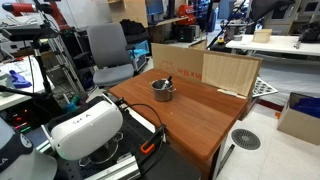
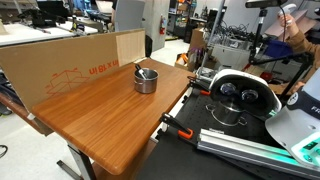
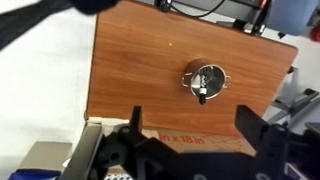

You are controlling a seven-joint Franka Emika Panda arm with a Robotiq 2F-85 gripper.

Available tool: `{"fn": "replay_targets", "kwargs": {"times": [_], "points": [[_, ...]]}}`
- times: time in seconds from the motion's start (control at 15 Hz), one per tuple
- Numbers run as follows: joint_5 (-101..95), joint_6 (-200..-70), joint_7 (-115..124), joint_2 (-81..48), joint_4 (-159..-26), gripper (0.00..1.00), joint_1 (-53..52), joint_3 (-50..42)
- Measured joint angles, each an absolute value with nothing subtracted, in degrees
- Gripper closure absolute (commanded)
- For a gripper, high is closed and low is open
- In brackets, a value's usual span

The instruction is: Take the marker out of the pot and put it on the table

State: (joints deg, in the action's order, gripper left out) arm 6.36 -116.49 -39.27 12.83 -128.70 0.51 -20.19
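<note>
The small silver pot [image 1: 163,91] stands on the reddish-brown wooden table [image 1: 190,125], near its far edge. It shows in both exterior views [image 2: 146,81] and in the wrist view [image 3: 207,78]. The dark marker [image 3: 203,92] leans inside the pot with one end over the rim, and it also shows in both exterior views [image 1: 166,83] [image 2: 141,70]. My gripper [image 3: 190,128] is open and empty. It is high above the table, well short of the pot, over the table edge by the cardboard. The table also shows in the wrist view [image 3: 130,70].
A cardboard box [image 2: 70,65] and a pale plywood board [image 1: 230,72] stand against the table's far side. The white robot base [image 1: 85,128] and an orange-black clamp [image 1: 148,145] sit at the near end. An office chair [image 1: 108,52] stands behind.
</note>
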Motion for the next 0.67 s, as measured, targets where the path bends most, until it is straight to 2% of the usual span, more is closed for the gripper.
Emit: {"fn": "replay_targets", "kwargs": {"times": [0.67], "points": [[5.1, -125.0, -34.4, 6.3, -131.8, 0.00, 0.6, -12.5]]}}
